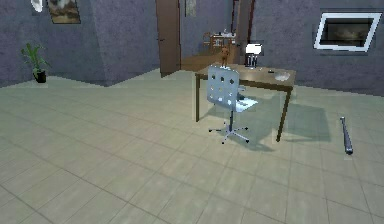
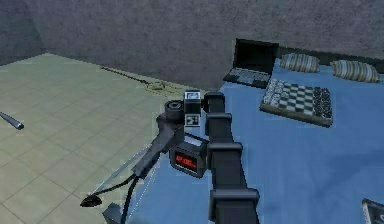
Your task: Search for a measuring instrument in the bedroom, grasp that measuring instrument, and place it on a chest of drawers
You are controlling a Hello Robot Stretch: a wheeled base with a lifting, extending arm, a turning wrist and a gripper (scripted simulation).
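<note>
Open tiled floor (image 1: 100,150) spreads ahead. At middle right, a wooden desk (image 1: 262,84) and pale swivel chair (image 1: 228,100) block passage, and a bat (image 1: 345,135) lies on the floor farther right. To the side, a laptop (image 2: 250,62) and chessboard (image 2: 298,100) occupy the blue bed (image 2: 320,170). Bare floor lies beside the gripper (image 2: 108,188).

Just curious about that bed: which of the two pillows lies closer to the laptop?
The pillow next to the laptop, behind the chessboard; the other pillow lies at the arm side view's right edge.

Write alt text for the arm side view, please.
The robot's dark arm rises at the edge of a blue bed, its tool against beige floor tiles. On the bed lie an open laptop, a chessboard and two striped pillows.
</note>
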